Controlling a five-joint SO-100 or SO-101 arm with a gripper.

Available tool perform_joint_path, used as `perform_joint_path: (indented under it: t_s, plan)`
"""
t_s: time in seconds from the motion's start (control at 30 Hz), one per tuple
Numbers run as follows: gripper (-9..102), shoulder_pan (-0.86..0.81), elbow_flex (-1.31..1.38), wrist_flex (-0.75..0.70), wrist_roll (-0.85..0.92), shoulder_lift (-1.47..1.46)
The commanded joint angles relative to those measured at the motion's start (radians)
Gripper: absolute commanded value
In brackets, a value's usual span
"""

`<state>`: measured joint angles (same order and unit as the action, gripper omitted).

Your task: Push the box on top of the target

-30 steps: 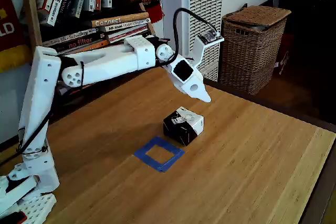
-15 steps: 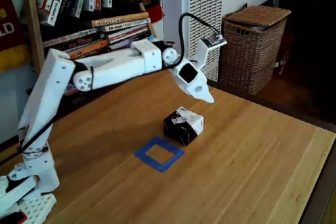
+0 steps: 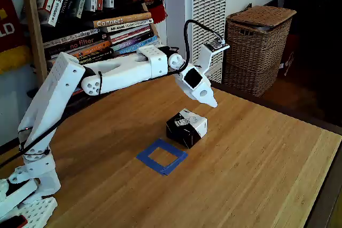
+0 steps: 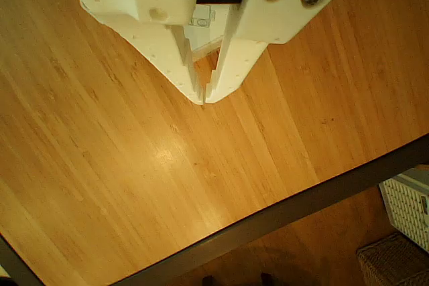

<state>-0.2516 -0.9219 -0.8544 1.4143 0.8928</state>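
In the fixed view the white arm (image 3: 107, 76) reaches from its base at the lower left across the wooden table (image 3: 256, 164), and its gripper (image 3: 211, 101) hangs in the air above and just behind the box (image 3: 186, 127), not touching it. The tips point down toward the table's far side. In the other view the gripper (image 4: 204, 98) comes in from the top edge with its two white fingers (image 4: 231, 72) pressed together at the tips, so it is closed with nothing between them; below it lies bare wood, and the dark table edge (image 4: 281, 216) runs slantwise across the lower part of that picture. The box sits on the table near its middle, turned so that one corner faces the camera, its black sides and its white printed top both showing. The target (image 3: 162, 156), a hollow square of blue tape, lies flat on the wood just in front of and slightly left of the box in the fixed view; the box's nearest bottom edge is very close to the tape's far corner, and whether they touch cannot be told. Behind the table stand a bookshelf (image 3: 85, 20) and a wicker basket (image 3: 258, 46).
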Motion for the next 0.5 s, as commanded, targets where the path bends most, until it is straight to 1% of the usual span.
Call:
perform_joint_path:
  t_s: [0.0, 0.47]
  plan:
    - [0, 0.015, 0.017, -0.003, 0.025, 0.018]
    - [0, 0.035, -0.077, -0.008, 0.140, 0.029]
